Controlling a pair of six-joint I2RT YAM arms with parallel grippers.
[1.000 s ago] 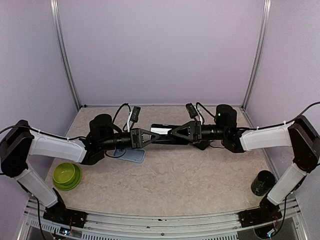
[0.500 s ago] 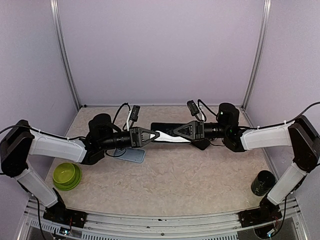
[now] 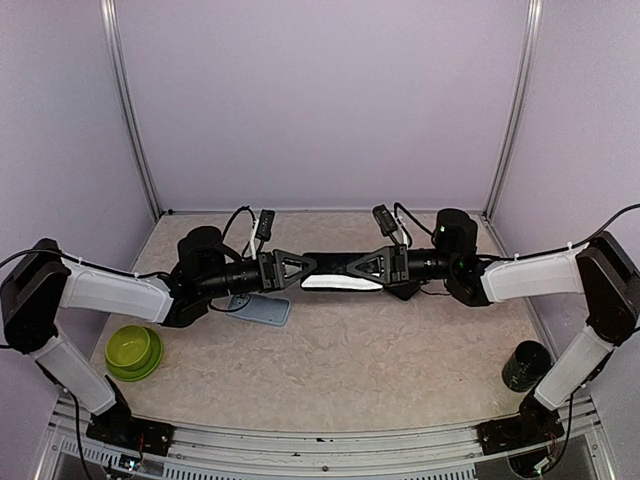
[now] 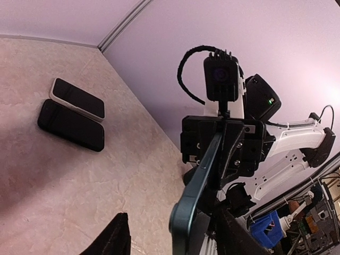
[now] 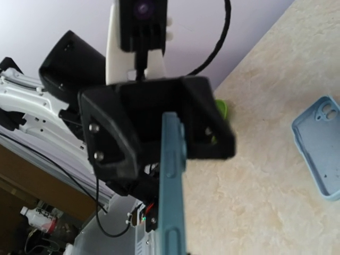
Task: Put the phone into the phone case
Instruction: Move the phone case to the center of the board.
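Top camera looks down; wrist cameras [image 4: 219, 77] face each other, sharing the phone [image 4: 196, 186]

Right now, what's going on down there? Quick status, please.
Left gripper open. Right gripper shut on phone, midair. Blue case lies empty. Left arm overhangs it.

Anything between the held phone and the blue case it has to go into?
Only the left gripper: its open jaws flank the phone's free end, and its arm hangs above the case's far edge. The case's cavity lies bare.

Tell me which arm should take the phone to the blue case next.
Right, probably: the right gripper is shut on the phone, while the left gripper stands open; the blue case lies nearby.
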